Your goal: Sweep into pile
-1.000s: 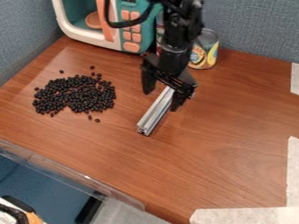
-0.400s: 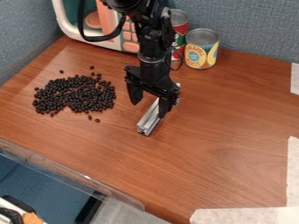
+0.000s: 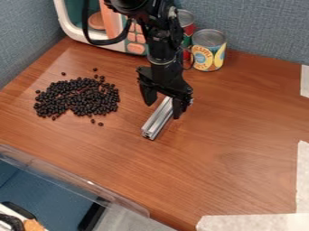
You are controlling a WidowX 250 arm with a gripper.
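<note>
Black gripper point(image 3: 163, 111), fingers parted, at a metal bar point(image 3: 158, 119) mid-way across the desk point(image 3: 235, 149). Black beans point(image 3: 78, 97) heaped toward the left edge, strays around. Toy microwave point(image 3: 78, 35), two cans point(image 3: 208, 54) near the back edge.

From where I'm standing, I'm counting one toy microwave point(image 3: 77, 34); two cans point(image 3: 206, 57) are standing near it; one metal bar point(image 3: 157, 122) is lying on the one table point(image 3: 241, 135); one gripper point(image 3: 162, 110) is hanging over it, its two fingers spreading apart; three strips of tape point(image 3: 303, 176) are showing; and the beans point(image 3: 78, 97) are making one big patch, too many for me to be counting singly, with a few lying loose around it.
</note>
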